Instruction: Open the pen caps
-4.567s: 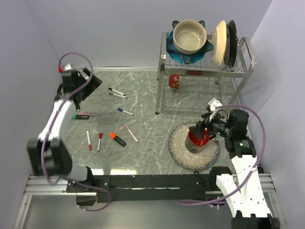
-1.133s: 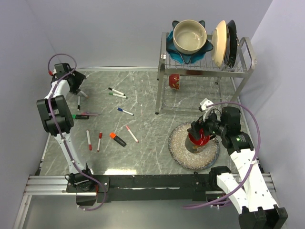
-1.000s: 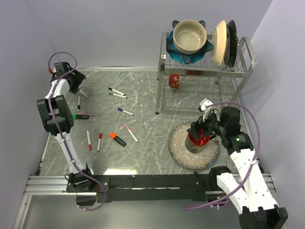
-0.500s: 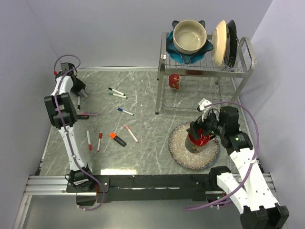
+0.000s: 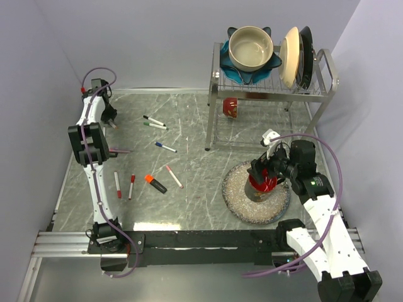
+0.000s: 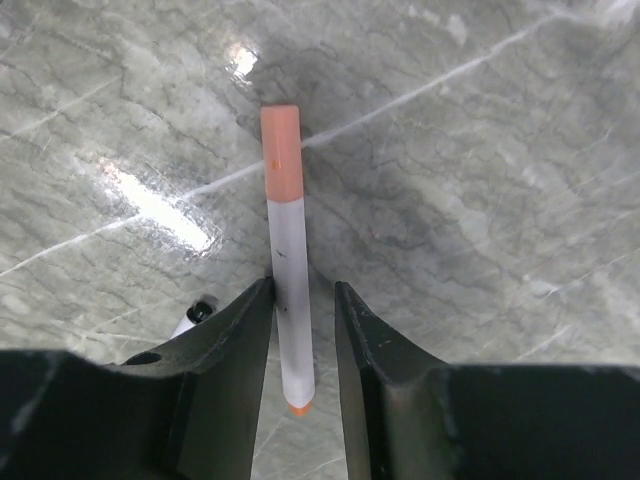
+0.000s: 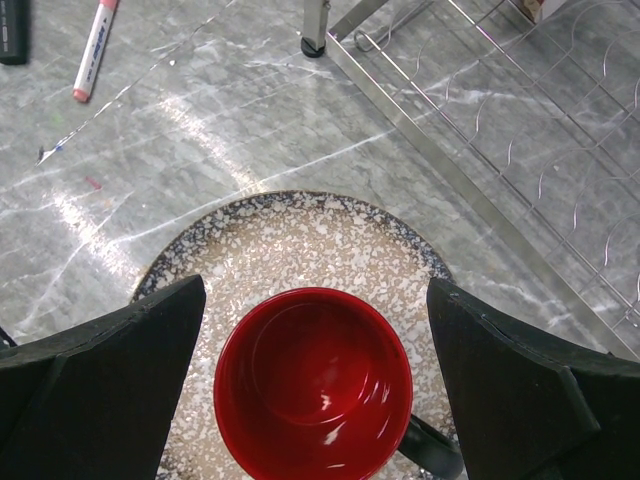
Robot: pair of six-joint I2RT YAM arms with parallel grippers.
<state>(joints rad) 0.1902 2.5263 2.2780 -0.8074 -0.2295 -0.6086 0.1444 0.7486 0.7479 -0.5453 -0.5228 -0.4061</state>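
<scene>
A white marker (image 6: pixel 292 290) with a salmon cap (image 6: pixel 281 150) lies on the marble between the jaws of my left gripper (image 6: pixel 300 295). The left finger touches the barrel and a thin gap shows at the right finger. From above, this gripper (image 5: pixel 107 117) is at the far left of the table. Other capped pens lie to its right: black (image 5: pixel 153 119), green (image 5: pixel 155 126), blue (image 5: pixel 165 147), two red (image 5: pixel 118 185) (image 5: pixel 132 187) and an orange-capped highlighter (image 5: pixel 155 184). My right gripper (image 7: pixel 315 290) stands wide open above a red mug (image 7: pixel 312 385), holding nothing.
The red mug stands on a speckled plate (image 7: pixel 300 240) at the right. A metal dish rack (image 5: pixel 271 88) with bowls and plates stands at the back right, a red can (image 5: pixel 230 107) under it. Another pen's end (image 6: pixel 197 315) pokes out beside my left finger.
My left jaws have narrowed round the white marker and the left arm has swung a little to the right. The right arm has stayed still.
</scene>
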